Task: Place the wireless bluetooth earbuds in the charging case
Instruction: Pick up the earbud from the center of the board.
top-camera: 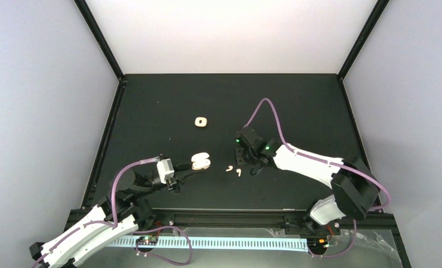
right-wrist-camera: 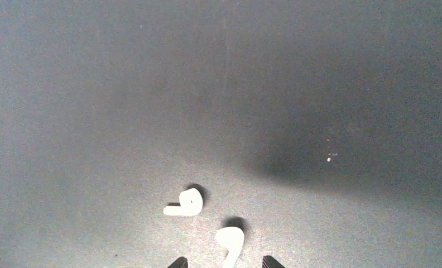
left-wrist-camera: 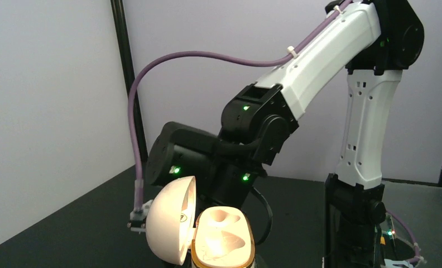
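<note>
Right gripper point(right-wrist-camera: 223, 262): jaws parted, black tips flanking one earbud's stem.
Flanked earbud point(right-wrist-camera: 230, 241): glossy white, comma-shaped, by the middle of the worktop's near edge.
Other earbud point(right-wrist-camera: 185, 204): alike, just beside it.
Left gripper point(top-camera: 196, 167): jaws seemingly clamped on the charging case.
Charging case point(left-wrist-camera: 224, 240): smooth cream, lid open, moulded wells; lid mark unreadable.
Small cream rounded-square piece: holed in the middle, nearer the centre.
Worktop point(top-camera: 297, 106): matte black, fine-grained.

We find bare counter point(top-camera: 297, 111) all around the two earbuds point(right-wrist-camera: 184, 204), one lying between the spread tips of our right claw point(right-wrist-camera: 223, 262). Leftward, only the open case point(top-camera: 202, 161) in our left claw point(top-camera: 194, 166) stands near.
</note>
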